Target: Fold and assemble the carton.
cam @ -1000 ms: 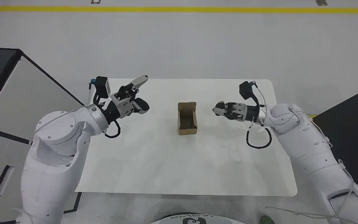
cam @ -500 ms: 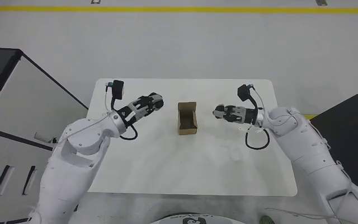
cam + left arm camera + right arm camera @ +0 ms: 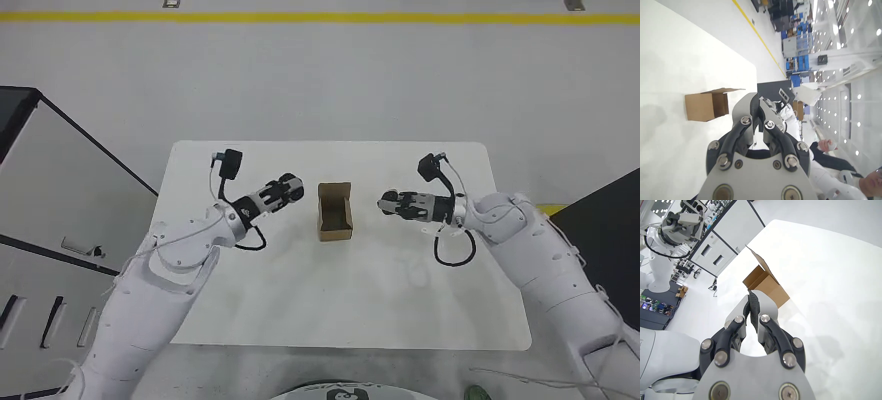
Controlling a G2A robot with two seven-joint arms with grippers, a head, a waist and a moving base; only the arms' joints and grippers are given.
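Left gripper (image 3: 291, 186) closed on nothing, near the brown cardboard carton (image 3: 335, 211), right gripper (image 3: 384, 204) likewise closed and empty near its opposite side, carton standing open-topped between them, touching neither, on the white table (image 3: 300, 300)

A white table (image 3: 300, 300) is lying beneath the left fingers (image 3: 287, 189) and the right fingers (image 3: 390, 204), spreading well past both. A grey floor (image 3: 320, 80) is stretching away on the far side of them, a yellow line (image 3: 320, 16) running across it. A black-framed cabinet (image 3: 40, 170) is standing well behind the left fingers, a dark surface (image 3: 620, 215) lying well behind the right ones
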